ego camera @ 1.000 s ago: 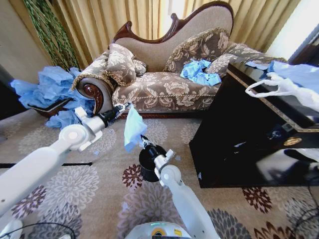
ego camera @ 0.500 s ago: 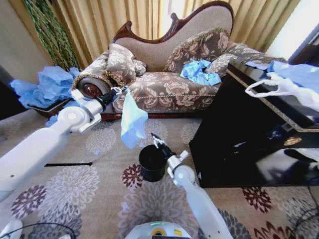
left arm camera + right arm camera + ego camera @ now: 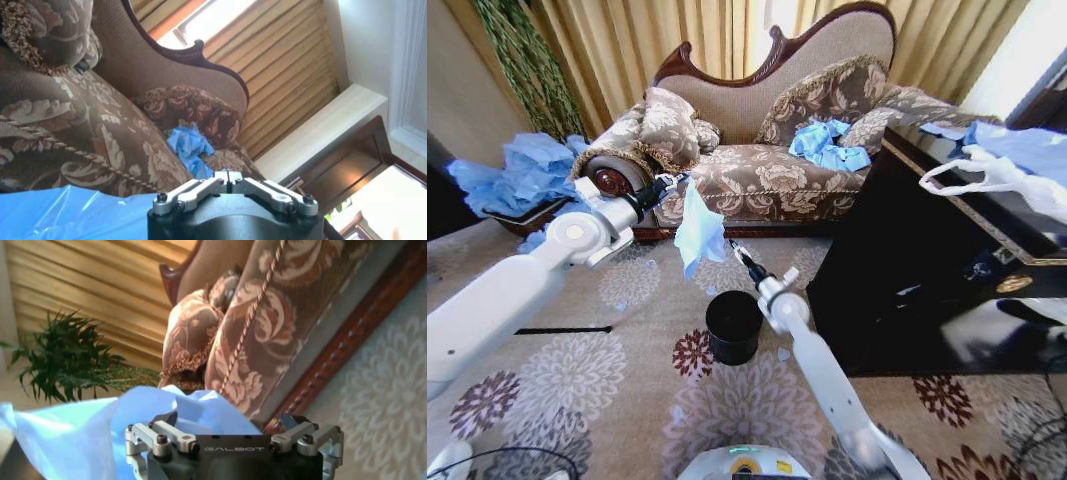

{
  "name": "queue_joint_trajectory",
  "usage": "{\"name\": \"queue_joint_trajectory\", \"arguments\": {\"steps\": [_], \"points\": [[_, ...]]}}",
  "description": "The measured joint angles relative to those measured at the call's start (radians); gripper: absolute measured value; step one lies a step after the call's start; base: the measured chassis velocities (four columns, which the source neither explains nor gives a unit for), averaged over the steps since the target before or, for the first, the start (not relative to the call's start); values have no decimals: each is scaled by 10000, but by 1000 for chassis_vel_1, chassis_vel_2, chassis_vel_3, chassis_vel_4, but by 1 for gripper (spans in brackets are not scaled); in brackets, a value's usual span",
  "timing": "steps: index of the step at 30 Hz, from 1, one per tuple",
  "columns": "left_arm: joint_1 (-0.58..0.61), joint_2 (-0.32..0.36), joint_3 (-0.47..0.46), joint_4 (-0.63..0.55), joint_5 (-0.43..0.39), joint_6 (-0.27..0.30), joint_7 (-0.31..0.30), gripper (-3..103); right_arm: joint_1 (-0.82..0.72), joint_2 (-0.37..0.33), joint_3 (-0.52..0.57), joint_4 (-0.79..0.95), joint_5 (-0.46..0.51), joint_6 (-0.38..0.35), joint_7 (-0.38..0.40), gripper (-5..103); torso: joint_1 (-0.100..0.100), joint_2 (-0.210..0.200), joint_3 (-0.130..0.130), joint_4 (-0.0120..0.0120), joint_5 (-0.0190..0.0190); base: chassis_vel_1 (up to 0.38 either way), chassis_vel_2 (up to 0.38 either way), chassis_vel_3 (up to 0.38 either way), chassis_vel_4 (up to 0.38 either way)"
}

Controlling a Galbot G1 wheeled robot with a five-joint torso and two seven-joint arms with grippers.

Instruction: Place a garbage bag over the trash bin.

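Note:
The garbage bag [image 3: 699,235], thin light blue plastic, hangs in the air in front of the sofa, above and slightly left of the trash bin [image 3: 734,326]. My left gripper [image 3: 677,183] is shut on the bag's top edge; its closed fingertips [image 3: 227,175] show in the left wrist view, with the bag [image 3: 67,212] beside them. My right gripper [image 3: 738,251] is raised above the bin, just right of the bag's lower edge. Its fingers [image 3: 167,421] stand apart, open, with the bag [image 3: 87,432] in front of them. The small black bin stands upright on the carpet, bare.
A patterned sofa [image 3: 757,170] stands behind, with blue bags [image 3: 827,145] on its seat. A heap of blue bags [image 3: 522,175] lies at the left. A black cabinet [image 3: 907,280] with a white bag [image 3: 987,175] on top stands close on the right.
My right gripper moved from over the bin's rim across to the bag's lower edge. My left gripper lifted the bag higher and a little to the right.

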Motion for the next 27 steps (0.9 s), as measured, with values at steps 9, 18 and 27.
{"name": "queue_joint_trajectory", "arguments": {"steps": [9,18,27], "points": [[-563,-423,499,350,65,-12,3,0,98,-118,-339,176,869,-961,646,100,-1,0,0,-5,0,0,0,0,0],[-1252,-757,1172,548,63,-40,-12,0,141,146,-416,-9,953,-1035,897,100,-1,0,0,-2,1,0,0,0,0],[-1396,-795,1262,583,48,-142,-260,0,-459,195,-363,822,1220,-1034,1120,100,-1,0,0,-3,1,0,0,0,0]]}}
